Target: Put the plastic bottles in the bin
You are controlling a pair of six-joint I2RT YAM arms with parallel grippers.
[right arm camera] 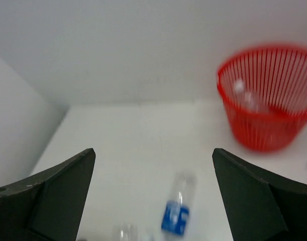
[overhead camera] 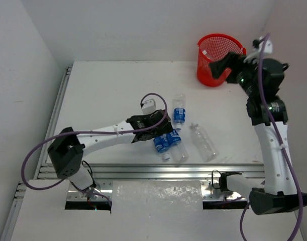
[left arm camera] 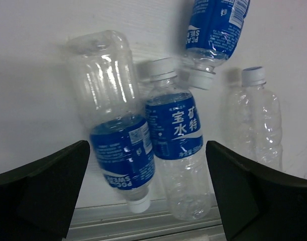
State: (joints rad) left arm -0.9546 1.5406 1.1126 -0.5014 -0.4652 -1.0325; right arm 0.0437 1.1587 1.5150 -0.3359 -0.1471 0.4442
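Two blue-labelled plastic bottles (left arm camera: 122, 150) (left arm camera: 176, 133) lie side by side on the white table, touching each other. My left gripper (left arm camera: 147, 145) is open and hovers over them, a finger on each side, touching neither; in the top view it (overhead camera: 162, 131) is just left of the pair (overhead camera: 167, 142). A third blue-labelled bottle (overhead camera: 179, 111) lies just beyond, and an unlabelled one (overhead camera: 204, 142) to the right. The red mesh bin (overhead camera: 216, 55) stands at the back right. My right gripper (overhead camera: 217, 69) is open and empty, raised beside the bin (right arm camera: 269, 100). A blurred clear shape shows inside the bin. The red-capped bottle is out of view.
A metal rail (overhead camera: 153, 171) runs along the table's near edge, just below the bottle pair. White walls close in the left side and the back of the table.
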